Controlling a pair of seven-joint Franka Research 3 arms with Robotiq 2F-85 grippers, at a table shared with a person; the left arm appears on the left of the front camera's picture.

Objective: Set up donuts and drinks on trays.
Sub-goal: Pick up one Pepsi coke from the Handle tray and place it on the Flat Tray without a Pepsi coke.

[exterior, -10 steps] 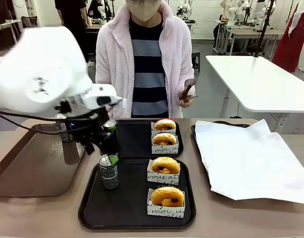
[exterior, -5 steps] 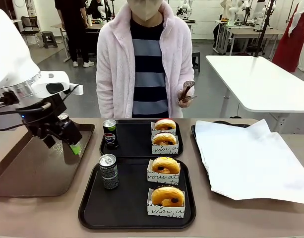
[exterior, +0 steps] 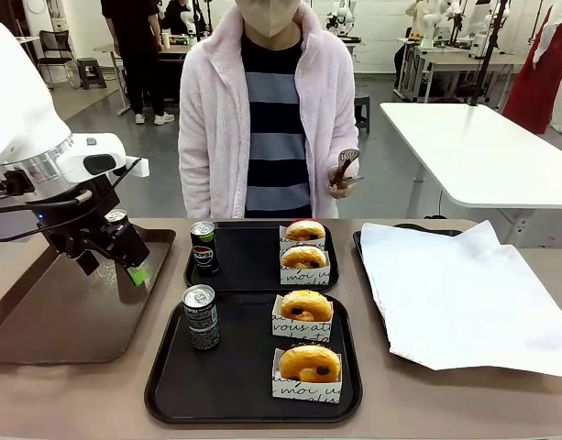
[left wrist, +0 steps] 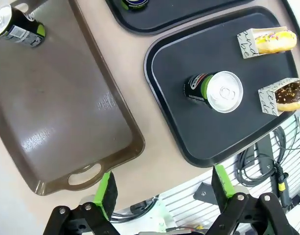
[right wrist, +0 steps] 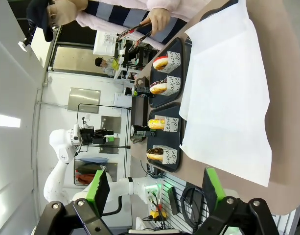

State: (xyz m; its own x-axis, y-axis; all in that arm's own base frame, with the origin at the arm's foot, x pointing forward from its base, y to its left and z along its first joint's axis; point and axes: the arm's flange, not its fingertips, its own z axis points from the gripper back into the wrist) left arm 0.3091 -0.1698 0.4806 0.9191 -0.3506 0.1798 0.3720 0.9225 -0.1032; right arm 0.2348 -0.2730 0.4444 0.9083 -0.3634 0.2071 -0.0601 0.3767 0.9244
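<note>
Can on the brown tray (exterior: 70, 302) mostly hidden behind the left gripper (exterior: 125, 268), far black tray (left wrist: 189, 12) cut off at the wrist view's top edge, print on the near can (exterior: 202, 317) too small to read

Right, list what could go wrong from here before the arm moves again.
1. The near can stands close to the left rim of the near black tray; a low pass by the left gripper, jaws open, might tip it.
2. A spare can stands at the far end of the brown tray, close behind that gripper, so a swing could knock it.
</note>
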